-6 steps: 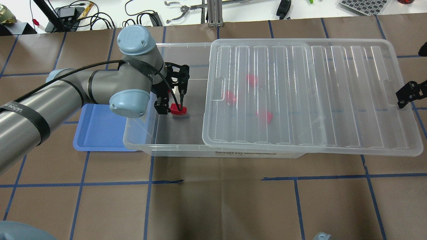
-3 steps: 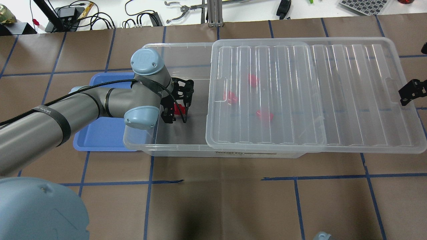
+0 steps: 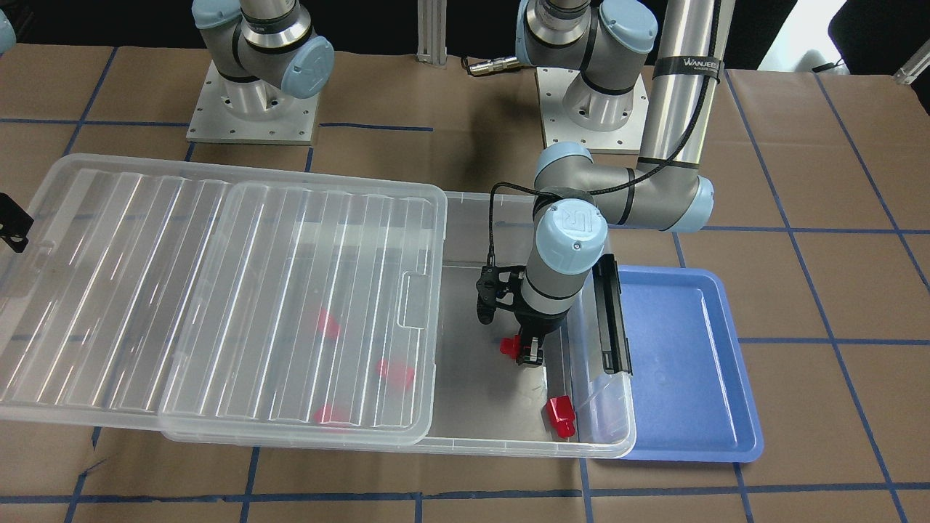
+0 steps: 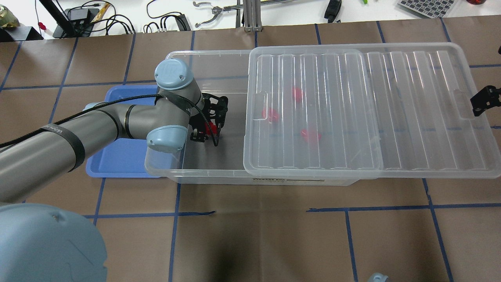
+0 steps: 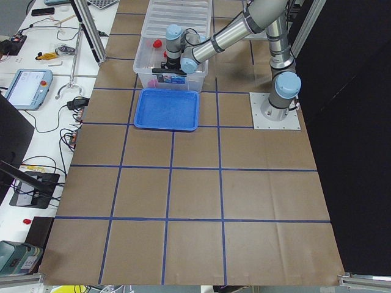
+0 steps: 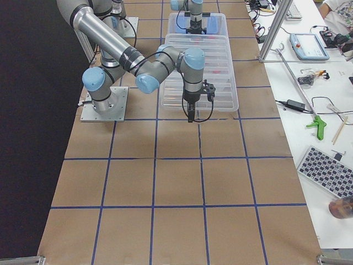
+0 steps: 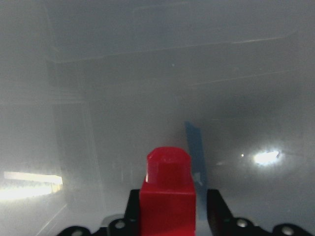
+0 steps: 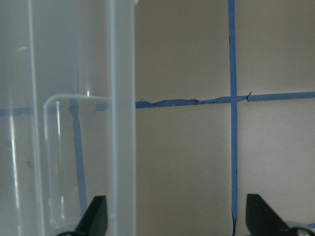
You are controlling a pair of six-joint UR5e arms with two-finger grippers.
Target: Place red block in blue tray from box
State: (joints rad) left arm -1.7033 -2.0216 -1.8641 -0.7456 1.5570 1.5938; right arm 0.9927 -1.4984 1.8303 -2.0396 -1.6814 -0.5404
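My left gripper (image 4: 206,132) is closing on a red block (image 7: 167,192) on the floor of the clear box (image 4: 203,171), in its uncovered left end. It shows in the front view (image 3: 527,354) with the block (image 3: 510,346). A second red block (image 3: 559,417) lies in the box's corner. Three more red blocks (image 4: 296,93) (image 4: 270,114) (image 4: 310,136) lie under the ribbed lid (image 4: 391,113). The blue tray (image 4: 117,158) sits against the box's left end. My right gripper (image 4: 483,101) is open at the lid's right edge, which shows between its fingers (image 8: 96,215).
The lid is slid to the right and overhangs the box's right end. A black latch bar (image 3: 610,312) runs along the box end by the tray. Cables and tools lie beyond the table's far edge (image 4: 164,19).
My left gripper moved down to the red block and began closing on it. The lid shifted slightly right and my right gripper moved a little farther back.
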